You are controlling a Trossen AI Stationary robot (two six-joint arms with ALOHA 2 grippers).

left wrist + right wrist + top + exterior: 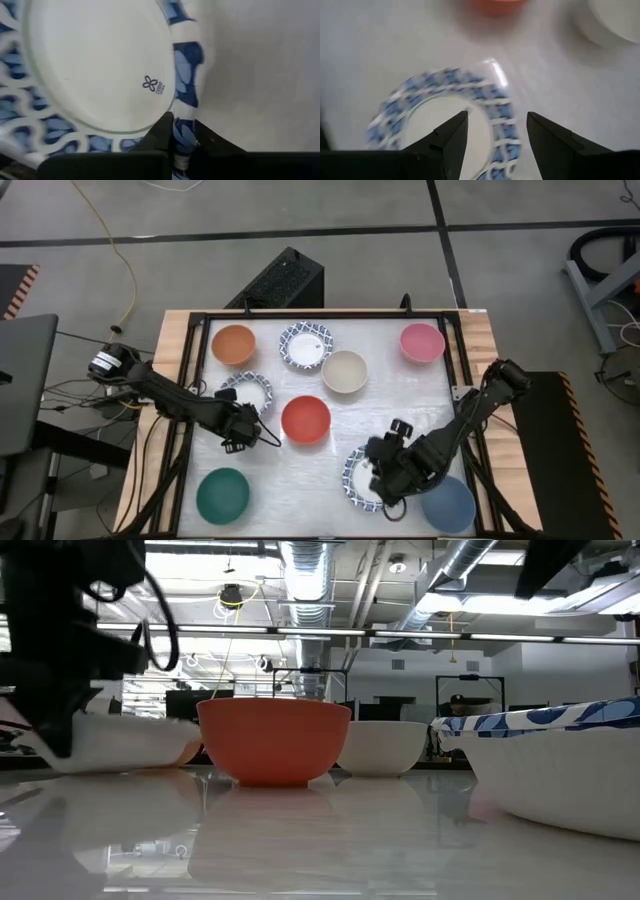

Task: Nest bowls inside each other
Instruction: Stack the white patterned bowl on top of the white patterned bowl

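Note:
Several small bowls stand on the white table. My left gripper [245, 416] is shut on a white bowl with a blue patterned rim [248, 390] at the left. My right gripper [497, 135] hangs open above another blue-rimmed bowl [357, 480] near the front; its fingers are well above that bowl's rim [502, 125] without touching it. A red bowl [305, 420] sits between the two. Orange [233, 344], blue-rimmed [305, 345], cream [344, 371] and pink [422, 342] bowls stand farther back. Teal [222, 495] and blue [447, 505] bowls stand at the front. My left gripper pinches the blue patterned rim [184, 120] of the bowl on its near side, one finger inside the bowl and one outside. The fingers come steeply from above, pointing down. In the low view the bowl [115, 745] sits low, its base at the table.
The table is edged by a black frame [190, 380] and wooden side strips. There is bare table between the red bowl and the pink bowl, and between the teal bowl and the front blue-rimmed one. A black box [280, 280] stands behind the table.

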